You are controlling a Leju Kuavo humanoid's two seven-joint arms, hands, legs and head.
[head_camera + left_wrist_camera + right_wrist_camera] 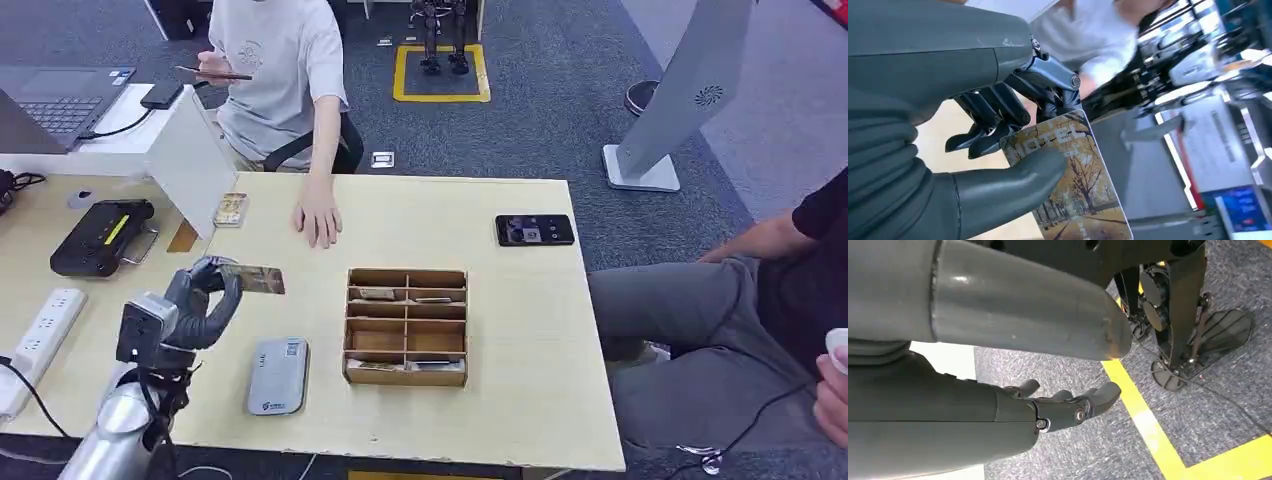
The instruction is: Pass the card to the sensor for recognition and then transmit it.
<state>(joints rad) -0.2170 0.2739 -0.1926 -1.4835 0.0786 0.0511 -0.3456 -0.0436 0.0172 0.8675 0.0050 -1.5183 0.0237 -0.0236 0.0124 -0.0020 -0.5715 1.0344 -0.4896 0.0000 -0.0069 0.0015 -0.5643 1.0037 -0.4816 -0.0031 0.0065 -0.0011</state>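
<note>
Far left on bench [500, 420]: white power strip [40, 330], black card terminal [100, 235] with a yellow-green strip, laptop [55, 100] behind on a separate white surface.

Left hand [205, 300] raised above bench near its left side, holding hotel card [255, 278]. Left wrist view: thumb [1013, 185] pressed on printed face, darker fingers [998, 112] closed behind near one short end; tree-avenue print and lettering "HOTEL" legible on card [1073, 185]. Most of card projecting free beyond the grip.

Nearer the front edge, just right of the hand: grey sensor pad [278, 375] lying flat, well below the card, not touching. Judged the task's reader; the black terminal also possible, cannot tell which.

Centre: wooden divided tray [406, 326], several compartments holding cards. Person's hand [318, 222] resting flat on far side of bench; second card [231, 209] by the white divider. Right of tray: black phone [534, 230].

Right hand [1068, 405] hanging beside body over grey carpet, fingers loosely curled, nothing in them.

Handling, judged: card light, thin, stiff, glossy, so likely slippery under smooth fingers. Present hold at one end suitable; keeps free end clear for the person to take. Risk: card pivoting or slipping out if pulled hard edge-on. Step in hand: carrying card toward seated person; handover not yet done.
</note>
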